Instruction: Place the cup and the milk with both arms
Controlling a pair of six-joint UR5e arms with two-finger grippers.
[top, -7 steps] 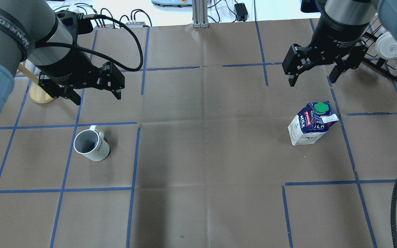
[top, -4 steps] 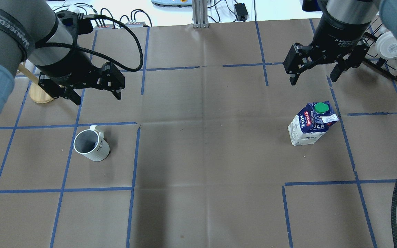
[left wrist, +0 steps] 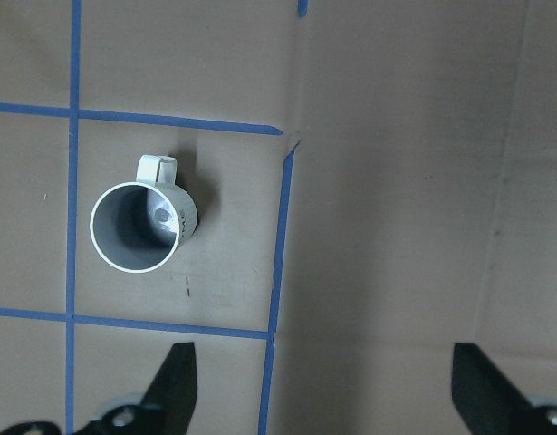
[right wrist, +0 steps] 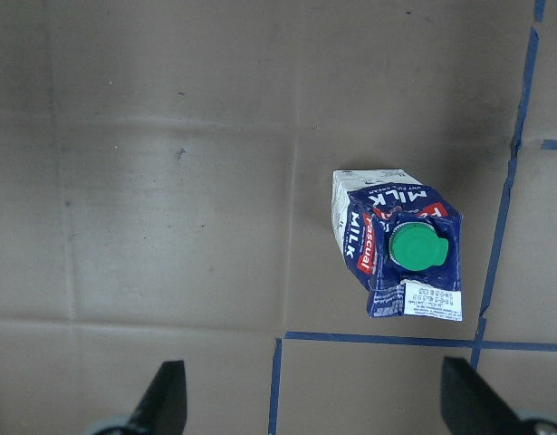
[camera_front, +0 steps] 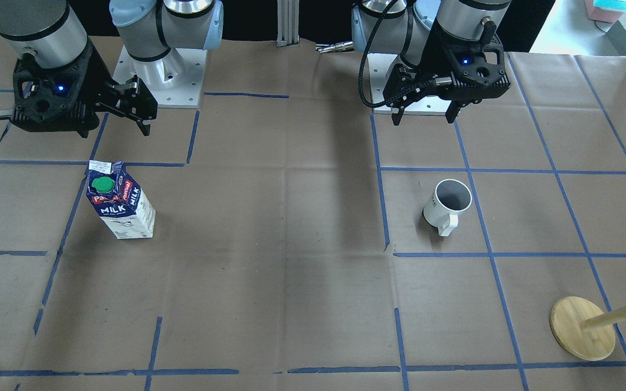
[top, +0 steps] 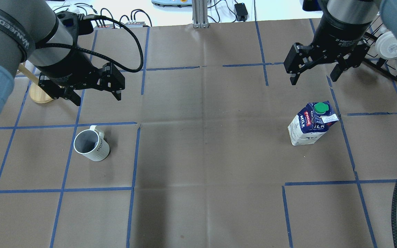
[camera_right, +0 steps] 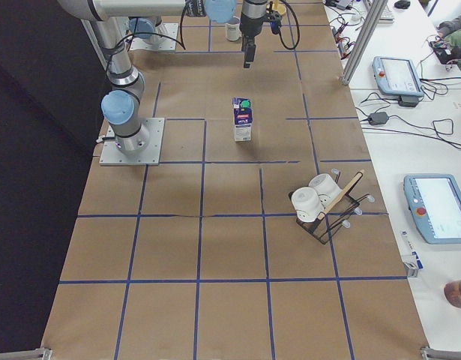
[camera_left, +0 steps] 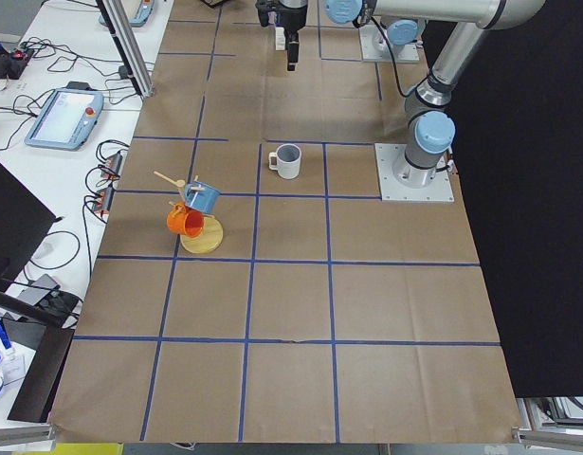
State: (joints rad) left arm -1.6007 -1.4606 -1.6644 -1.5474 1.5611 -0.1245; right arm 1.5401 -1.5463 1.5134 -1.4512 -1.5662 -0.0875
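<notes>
The white cup (top: 91, 144) stands upright on the brown paper at the left, handle toward the far side; it also shows in the front view (camera_front: 449, 205) and the left wrist view (left wrist: 142, 225). My left gripper (top: 98, 99) hangs open and empty above the table, beyond the cup. The milk (top: 310, 124) carton stands upright at the right, green cap on top, and shows in the right wrist view (right wrist: 396, 249) and the front view (camera_front: 120, 201). My right gripper (top: 313, 81) hangs open and empty, beyond the carton.
A wooden mug tree (camera_front: 582, 328) with a blue and an orange cup stands at the table's far left edge. A black wire rack with white cups (top: 391, 51) stands at the far right. A black cable (top: 396, 193) hangs at the right edge. Blue tape lines grid the paper.
The right gripper has hardly moved. The left gripper, the cup and the milk have hardly moved.
</notes>
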